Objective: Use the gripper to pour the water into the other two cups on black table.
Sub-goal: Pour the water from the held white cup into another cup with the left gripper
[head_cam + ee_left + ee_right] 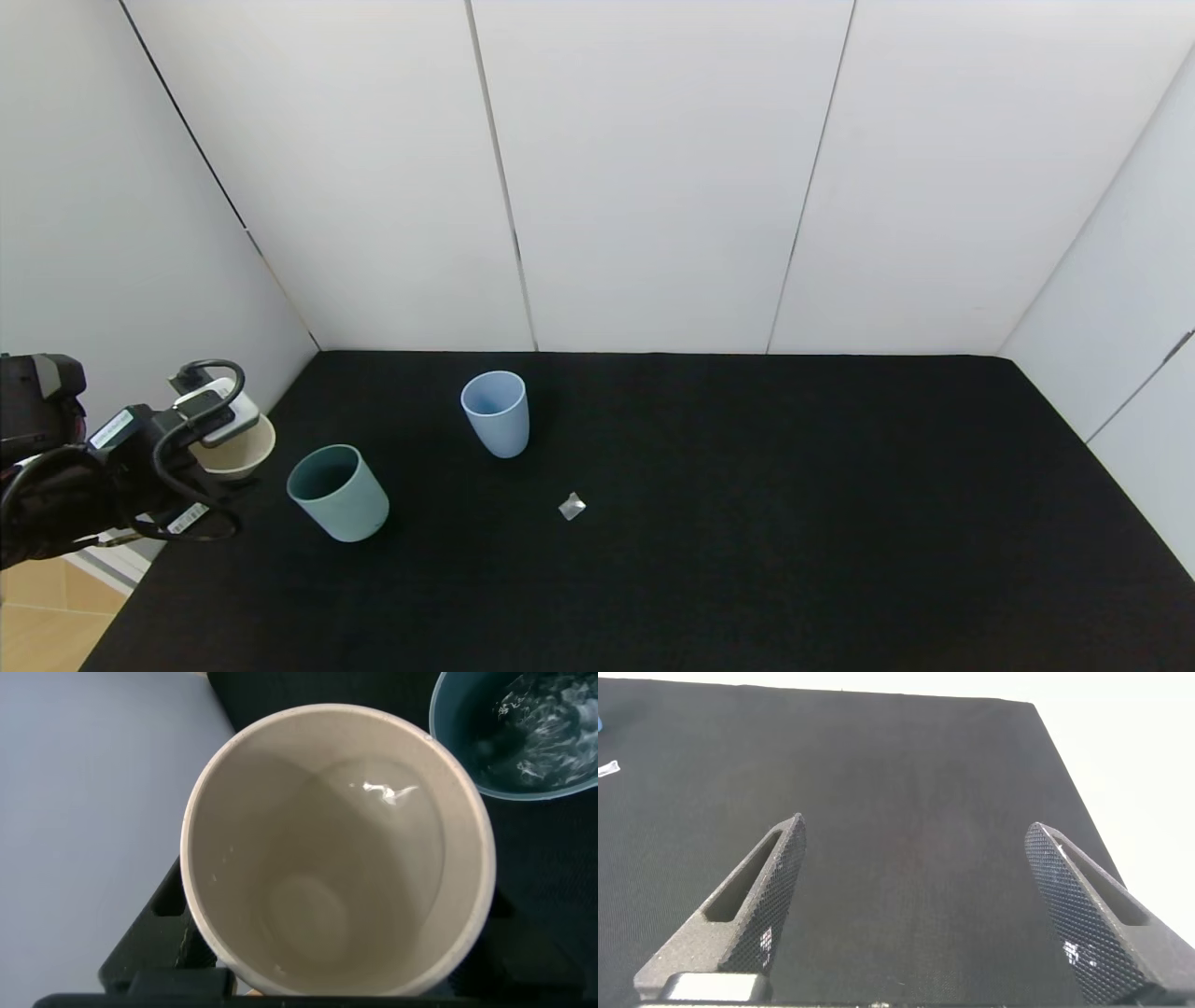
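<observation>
The left claw (pixel 210 439), pinching the beige cup (pixel 238 453), holds it just left of the teal-green cup (pixel 338 492), the nearer target.

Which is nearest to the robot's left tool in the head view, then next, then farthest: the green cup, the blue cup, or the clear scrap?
1. Teal-green cup, just right of the left tool.
2. Light blue cup, farther back and right.
3. Clear scrap, farthest right on the black table.

I see matte black cloth on the table (pixel 747 523), matte plastic cups (pixel 338 492), and textured black fingers (pixel 752 915).
</observation>
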Motion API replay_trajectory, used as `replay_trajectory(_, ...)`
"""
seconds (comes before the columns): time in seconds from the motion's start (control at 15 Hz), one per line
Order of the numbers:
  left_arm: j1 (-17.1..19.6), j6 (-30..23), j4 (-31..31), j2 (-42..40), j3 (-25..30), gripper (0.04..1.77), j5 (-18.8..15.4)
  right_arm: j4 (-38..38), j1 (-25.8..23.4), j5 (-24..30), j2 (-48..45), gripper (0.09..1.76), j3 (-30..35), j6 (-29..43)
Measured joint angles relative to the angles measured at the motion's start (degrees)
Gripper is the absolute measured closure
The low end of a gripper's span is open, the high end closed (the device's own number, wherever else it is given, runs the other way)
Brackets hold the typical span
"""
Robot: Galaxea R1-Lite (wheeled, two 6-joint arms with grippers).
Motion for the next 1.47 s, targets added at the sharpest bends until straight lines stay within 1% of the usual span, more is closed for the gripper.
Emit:
replay_trajectory(0.33, -1.2, 2.1, -0.1, -0.4, 0.0, 0.53, 2.0, 0.0, 0.0, 0.0, 0.0, 0.14, 0.0, 0.0)
replay_trajectory(0.73, -1.5, 5.9, -0.2, -1.0, -0.7, 0.53, 2.2, 0.0, 0.0, 0.0, 0.0, 0.14, 0.0, 0.0)
replay_trajectory(1.0, -1.5, 9.1, -0.2, -1.5, -0.8, 0.53, 3.5, 0.0, 0.0, 0.0, 0.0, 0.14, 0.0, 0.0)
replay_trajectory(1.2, -2.0, 10.4, -0.2, -1.8, -0.8, 0.54, 4.1, 0.0, 0.0, 0.0, 0.0, 0.14, 0.0, 0.0)
replay_trajectory(1.33, -2.6, 10.9, -0.7, -1.9, -0.9, 0.54, 5.6, 0.0, 0.0, 0.0, 0.0, 0.14, 0.0, 0.0)
replay_trajectory(1.47, -3.4, 11.0, -0.7, -1.9, -0.9, 0.54, 5.9, 0.0, 0.0, 0.0, 0.0, 0.14, 0.0, 0.0)
